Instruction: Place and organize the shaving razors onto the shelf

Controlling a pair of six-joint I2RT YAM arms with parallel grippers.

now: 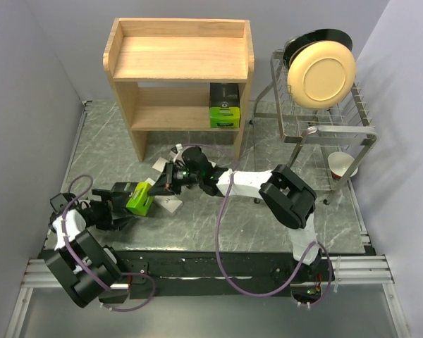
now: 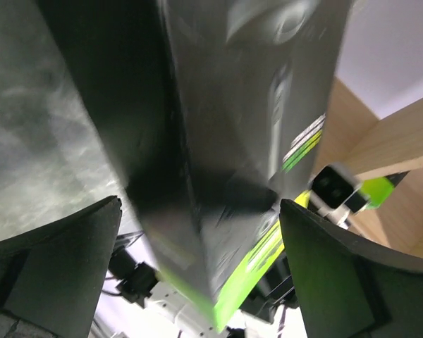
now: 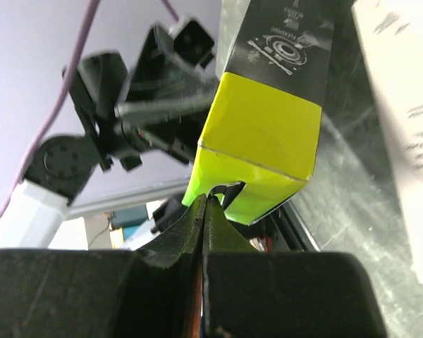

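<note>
Lime-green and black, the cardboard razor pack (image 2: 233,141) sits between the two open dark fingers (image 2: 63,260) of our left gripper (image 2: 199,208). Just ahead of that gripper, our right gripper (image 3: 203,204) has its jaws pinched on the pack's lime end. Beside the right gripper a slim white box with dark lettering (image 3: 402,105) lies on the grey marbled table (image 1: 218,225). Well beyond both grippers, the light wooden two-tier shelf (image 1: 180,56) holds a second black-and-lime pack (image 1: 224,105) on its lower tier.
</note>
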